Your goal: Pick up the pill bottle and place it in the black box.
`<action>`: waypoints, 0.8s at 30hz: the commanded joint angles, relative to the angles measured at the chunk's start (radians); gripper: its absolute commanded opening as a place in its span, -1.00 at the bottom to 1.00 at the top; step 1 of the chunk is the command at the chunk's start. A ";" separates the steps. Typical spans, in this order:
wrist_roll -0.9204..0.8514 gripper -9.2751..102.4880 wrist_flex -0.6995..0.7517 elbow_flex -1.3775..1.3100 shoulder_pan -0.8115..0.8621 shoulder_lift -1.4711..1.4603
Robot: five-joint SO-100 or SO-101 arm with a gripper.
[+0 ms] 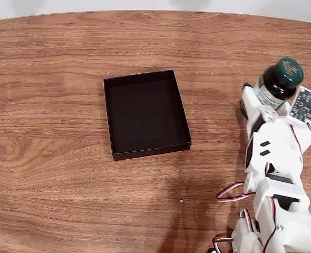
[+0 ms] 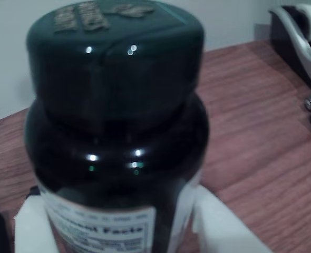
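Gripper (image 1: 261, 100): my white fingers (image 2: 224, 226) clamp the pill bottle (image 1: 279, 81), tilted.
Bottle: at 3 o'clock from the black box (image 1: 146, 114), well apart.
Table (image 1: 50, 158): wood grain beneath my arm.

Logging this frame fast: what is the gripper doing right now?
Gripper: closed on the pill bottle, white fingers on either side of its body, with the black box lying apart to the left in the fixed view.

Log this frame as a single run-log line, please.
phase: carry | gripper: shut on pill bottle | bottle: tilted, right of black box in fixed view | box: nothing inside | placement: not yet done
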 commanded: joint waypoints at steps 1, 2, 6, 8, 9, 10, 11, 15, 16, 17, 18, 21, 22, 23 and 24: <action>0.031 -0.48 0.046 -0.026 -0.072 0.132; 0.035 -0.48 0.064 -0.031 -0.091 0.150; 0.046 -0.48 0.143 -0.069 -0.170 0.224; 0.046 -0.48 0.184 -0.101 -0.213 0.250; 0.046 -0.48 0.198 -0.115 -0.238 0.256; 0.048 -0.48 0.207 -0.127 -0.264 0.264; 0.049 -0.48 0.209 -0.135 -0.290 0.267; 0.049 -0.48 0.209 -0.156 -0.388 0.256; 0.046 -0.48 0.209 -0.160 -0.410 0.252; 0.041 -0.48 0.209 -0.164 -0.428 0.247; 0.034 -0.48 0.209 -0.169 -0.445 0.242; 0.017 -0.48 0.209 -0.184 -0.491 0.222; 0.014 -0.48 0.196 -0.187 -0.505 0.209; 0.012 -0.48 0.173 -0.189 -0.518 0.187; 0.011 -0.48 0.150 -0.193 -0.532 0.161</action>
